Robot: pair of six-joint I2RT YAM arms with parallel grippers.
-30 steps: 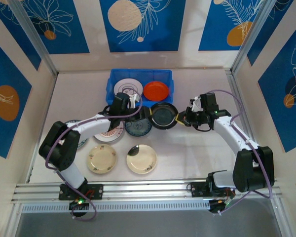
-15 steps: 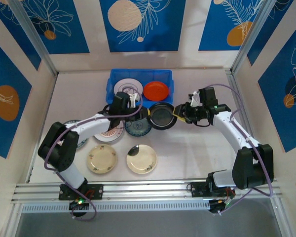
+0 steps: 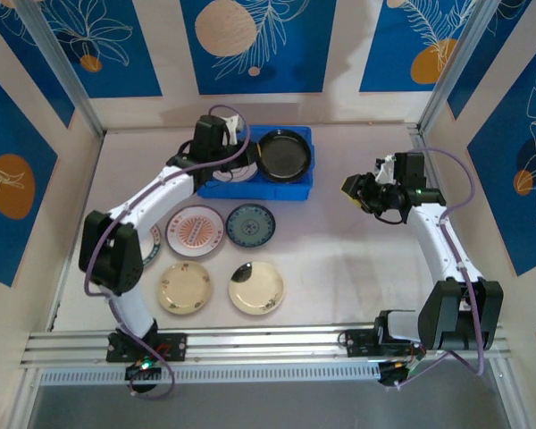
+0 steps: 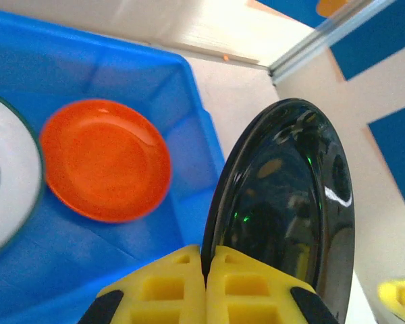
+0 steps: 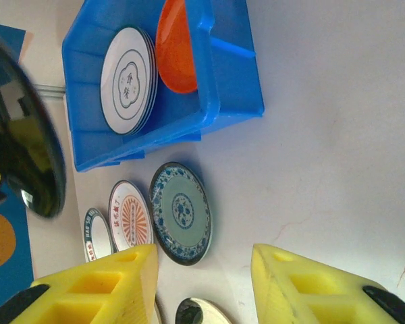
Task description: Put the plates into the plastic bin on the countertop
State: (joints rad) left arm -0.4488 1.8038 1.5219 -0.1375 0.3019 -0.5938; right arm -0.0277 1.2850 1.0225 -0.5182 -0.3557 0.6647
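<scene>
- Black plate (image 3: 283, 156) hangs tilted over the bin's (image 3: 250, 190) right half, above the orange plate (image 4: 104, 158), likely to stack there.
- Left jaws clenched on its rim, an edge grip for lowering.
- Right jaws released, empty, parked over the worktop (image 3: 357, 259).

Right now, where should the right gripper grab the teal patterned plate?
Probably the teal plate by its right rim, coming from the right gripper side: it lies flat on the countertop, that edge free, the pink-striped plate close on its left.
</scene>
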